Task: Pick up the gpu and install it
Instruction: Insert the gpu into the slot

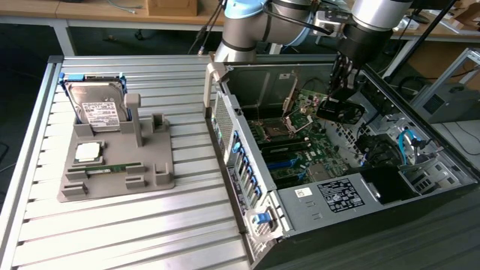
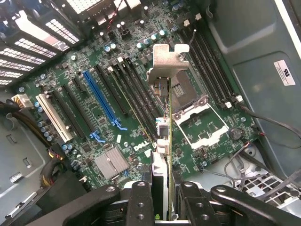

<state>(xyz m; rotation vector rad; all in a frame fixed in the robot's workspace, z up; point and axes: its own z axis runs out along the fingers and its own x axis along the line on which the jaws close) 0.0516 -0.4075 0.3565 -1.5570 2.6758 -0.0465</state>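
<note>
On the exterior view's left, the grey moulded parts holder (image 1: 112, 169) with the boxy silver hard drive (image 1: 98, 109) stands well apart from the work, which is judged to be the seating step inside the open black computer case (image 1: 248, 169). For this step to be done well, the card should be kept edge-on and parallel to the long blue expansion slot (image 2: 101, 96) on the green motherboard (image 2: 117, 75). Its silver end bracket (image 2: 167, 63) should be lined up before any pressing, and tilt avoided. Towards the exterior view's right, the black two-fingered gripper (image 1: 343, 104) is clenched on the gpu (image 2: 161, 141), a thin dark card. It is pinched between the fingers (image 2: 141, 200), juts beyond them and is held above the board, not yet seated.
</note>
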